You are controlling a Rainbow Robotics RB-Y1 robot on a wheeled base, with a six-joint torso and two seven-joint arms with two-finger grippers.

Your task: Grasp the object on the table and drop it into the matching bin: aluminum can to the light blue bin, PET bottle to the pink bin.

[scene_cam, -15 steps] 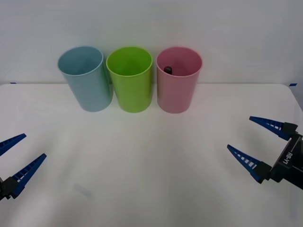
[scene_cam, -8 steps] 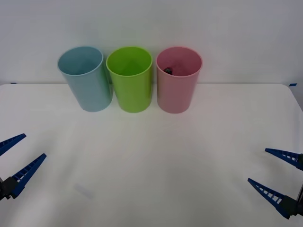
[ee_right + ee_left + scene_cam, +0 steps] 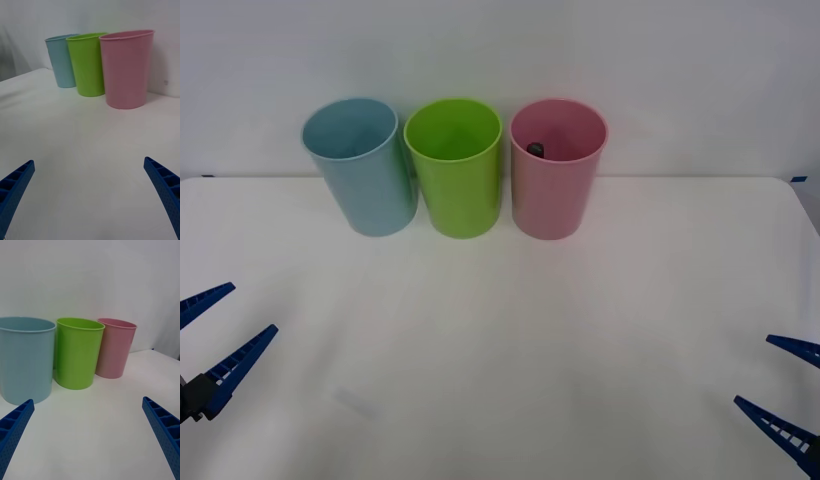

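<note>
- Bottle [image 3: 535, 149] sits inside the pink bin [image 3: 555, 190], at 12 o'clock on the desk [image 3: 510, 330].
- Left claw [image 3: 208, 340] at 8 o'clock, spread, empty.
- Right claw [image 3: 788, 392] at 4 o'clock, spread, empty.

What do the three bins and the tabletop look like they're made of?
The light blue bin, lime green bin and pink bin look like smooth moulded plastic: thin rims, even colour, soft satin sheen. The table reads as a matte white laminate or coated board, plain with faint reflections; its exact material can't be settled.
</note>
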